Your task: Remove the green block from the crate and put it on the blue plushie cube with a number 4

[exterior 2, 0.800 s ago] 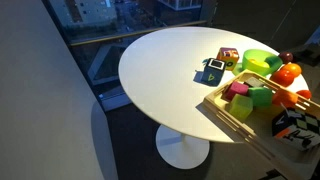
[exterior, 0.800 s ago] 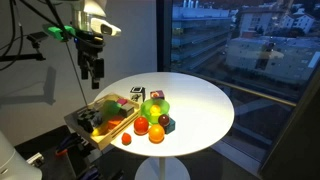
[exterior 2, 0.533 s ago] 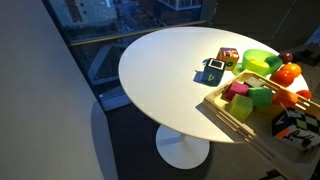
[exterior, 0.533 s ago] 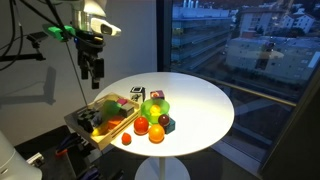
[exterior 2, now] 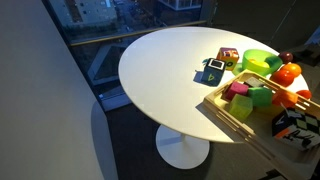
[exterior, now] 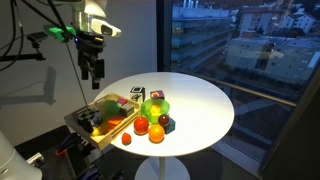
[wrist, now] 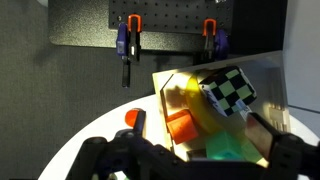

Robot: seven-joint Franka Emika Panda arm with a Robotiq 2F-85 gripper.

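The green block (wrist: 230, 148) lies in the wooden crate (wrist: 160, 90), beside an orange block (wrist: 182, 127) and a black-and-white checkered cube (wrist: 228, 90). It also shows in an exterior view (exterior 2: 260, 97), in the crate (exterior 2: 225, 112) at the table's edge. The blue plushie cube (exterior 2: 214, 71) sits on the white table, just beyond the crate. My gripper (exterior: 93, 70) hangs well above the crate (exterior: 100, 120). In the wrist view the gripper (wrist: 200, 162) is open and empty, its jaws wide apart over the green block.
A green bowl (exterior 2: 258, 60), a multicoloured cube (exterior 2: 229, 57) and orange toys (exterior 2: 288, 72) stand near the crate. A magenta block (exterior 2: 240, 105) lies in the crate. Orange balls (exterior: 157, 134) and a dark cube (exterior: 168, 124) sit on the round table (exterior: 200, 100). A window is behind.
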